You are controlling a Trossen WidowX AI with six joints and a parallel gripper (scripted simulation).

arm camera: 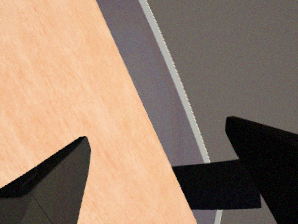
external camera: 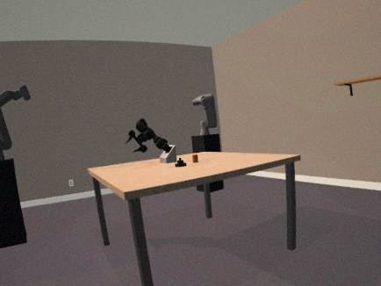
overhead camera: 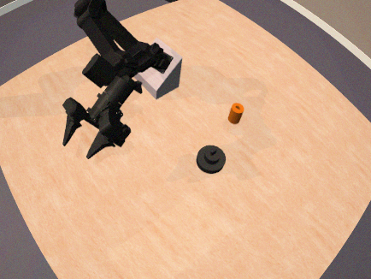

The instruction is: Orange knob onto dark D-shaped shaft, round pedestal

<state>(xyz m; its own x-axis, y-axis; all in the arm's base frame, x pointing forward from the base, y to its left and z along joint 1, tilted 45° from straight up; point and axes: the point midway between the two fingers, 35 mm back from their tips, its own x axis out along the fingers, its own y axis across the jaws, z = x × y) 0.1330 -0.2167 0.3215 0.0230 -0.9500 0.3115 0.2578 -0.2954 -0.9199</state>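
From the top, our gripper [overhead camera: 76, 151] [external camera: 130, 146] [arm camera: 158, 133] is spread wide, holding nothing; the orange knob [overhead camera: 235, 114] [external camera: 195, 158] stands upright at one o'clock of the round pedestal [overhead camera: 211, 166] [external camera: 180, 165]. It looks light and stiff, perhaps slippery; we should grasp its sides squarely, mid-height.
Outside, the knob stands just right, at two o'clock.
At the wrist, parted fingertips frame wood and floor.

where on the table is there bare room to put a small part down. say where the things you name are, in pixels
The widest bare patch is the near wood, from the round pedestal [overhead camera: 204, 166] [external camera: 180, 165] to the table's front edge. Another lies between the orange knob [overhead camera: 234, 115] [external camera: 195, 158] and the right edge. It's crowded around the gripper [overhead camera: 76, 151] [external camera: 130, 146] [arm camera: 157, 127] and arm base [overhead camera: 168, 83] [external camera: 166, 159].
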